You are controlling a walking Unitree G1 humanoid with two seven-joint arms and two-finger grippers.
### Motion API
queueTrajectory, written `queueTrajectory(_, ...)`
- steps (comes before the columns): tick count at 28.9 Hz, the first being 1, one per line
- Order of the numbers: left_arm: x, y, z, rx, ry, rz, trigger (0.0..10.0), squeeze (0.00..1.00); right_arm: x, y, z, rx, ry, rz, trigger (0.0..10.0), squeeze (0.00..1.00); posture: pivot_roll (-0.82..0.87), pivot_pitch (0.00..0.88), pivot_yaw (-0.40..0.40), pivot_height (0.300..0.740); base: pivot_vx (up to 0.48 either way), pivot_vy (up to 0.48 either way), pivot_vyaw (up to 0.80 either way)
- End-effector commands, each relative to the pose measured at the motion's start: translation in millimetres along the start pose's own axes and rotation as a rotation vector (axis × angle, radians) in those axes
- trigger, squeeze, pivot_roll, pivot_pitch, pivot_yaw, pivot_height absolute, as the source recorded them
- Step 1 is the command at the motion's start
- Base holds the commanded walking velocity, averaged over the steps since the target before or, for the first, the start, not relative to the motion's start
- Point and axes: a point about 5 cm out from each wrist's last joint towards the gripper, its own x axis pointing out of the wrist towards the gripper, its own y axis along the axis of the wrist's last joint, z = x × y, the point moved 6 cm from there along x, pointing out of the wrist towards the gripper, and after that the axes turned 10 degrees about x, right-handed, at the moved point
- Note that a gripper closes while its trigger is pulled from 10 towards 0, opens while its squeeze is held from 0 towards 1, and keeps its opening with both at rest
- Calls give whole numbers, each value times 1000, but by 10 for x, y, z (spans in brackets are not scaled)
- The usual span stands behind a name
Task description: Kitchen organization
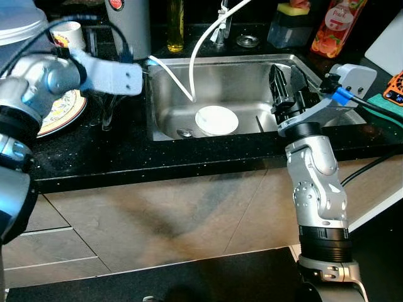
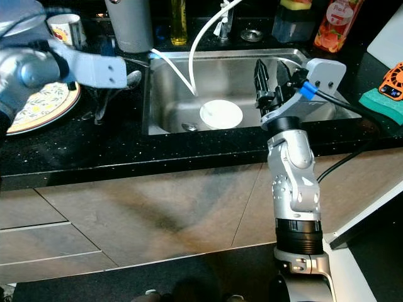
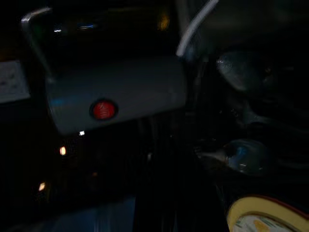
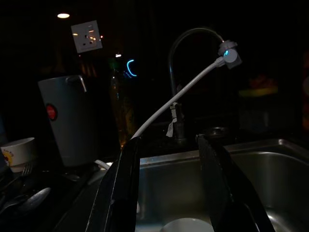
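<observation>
At the centre of the head views, we are looking down into a rectangular stainless-steel sink (image 1: 220, 82) sunk into a glossy black speckled counter (image 1: 157, 157). One round white plate (image 1: 216, 120) is lying flat on the sink floor, beside a metal spoon. One thin white hose (image 1: 201, 44) is curving down from the tap (image 4: 179, 72) at the upper middle of the frame into the basin, then running back up and out over the sink's left rim.

We are holding our right claw (image 1: 288, 85) over the right half of the sink, its two long black fingers (image 4: 120, 193) standing apart with nothing between them; in the right wrist view the plate's rim is showing low between them. Our left claw (image 1: 108, 104) is reaching over the counter at the left of the frame, near some metal spoons (image 2: 116, 94); we cannot tell whether its fingers are apart or together, as the left wrist view is very dark.

At the upper left we are seeing one tall grey cylindrical kettle (image 1: 129, 25) with a red button, one small white printed cup (image 1: 68, 34), and one round patterned plate with a yellow rim (image 1: 63, 113). Along the top edge one slim bottle of yellow liquid (image 1: 175, 25), one dark soap dispenser with a yellow sponge on top (image 1: 289, 25) and one orange-pink bottle (image 1: 337, 25) are standing. A green sponge (image 2: 384, 104) is lying at the right edge.
</observation>
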Motion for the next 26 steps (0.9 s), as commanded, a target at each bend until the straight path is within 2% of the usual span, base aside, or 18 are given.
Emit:
queueTrajectory(1,-49,-141,268,21,-103,-31,10000,345,23,15,-9,5,5,4,10000,0,161,97,-16,740,0,0,0)
queueTrajectory(2,-58,-172,339,40,-131,-41,10000,345,24,15,-9,5,5,4,10000,0,161,97,-16,740,0,0,0)
queueTrajectory(3,-73,-219,413,41,-161,-57,10000,1000,25,13,-11,5,5,4,10000,0,161,98,-14,740,0,0,0)
queueTrajectory(7,-94,-301,528,25,-208,-90,10000,1000,24,13,-12,5,4,4,10000,0,161,98,-13,740,0,0,0)
queueTrajectory(8,-122,-366,659,32,-269,-116,10000,1000,17,15,-5,4,2,5,10000,0,160,100,-10,740,0,0,0)
queueTrajectory(9,-124,-389,691,38,-281,-129,10000,1000,14,17,-2,3,0,5,10000,0,159,102,-8,740,0,0,0)
queueTrajectory(14,-115,-415,714,39,-289,-155,10000,1000,5,17,2,4,-4,6,10000,0,159,103,-3,740,0,0,0)
queueTrajectory(17,-117,-401,808,21,-330,-147,10000,1000,-1,16,1,5,-7,7,10000,0,159,106,2,740,0,0,0)
queueTrajectory(18,-121,-404,826,24,-339,-149,10000,0,-3,16,3,5,-8,7,10000,0,158,106,2,740,0,0,0)
queueTrajectory(21,-104,-390,843,21,-348,-152,10000,0,-8,16,8,5,-10,7,10000,0,158,107,4,740,0,0,0)
queueTrajectory(26,-27,-231,879,-38,-365,-109,10000,0,-17,20,10,4,-15,9,10000,0,153,109,11,740,0,0,0)
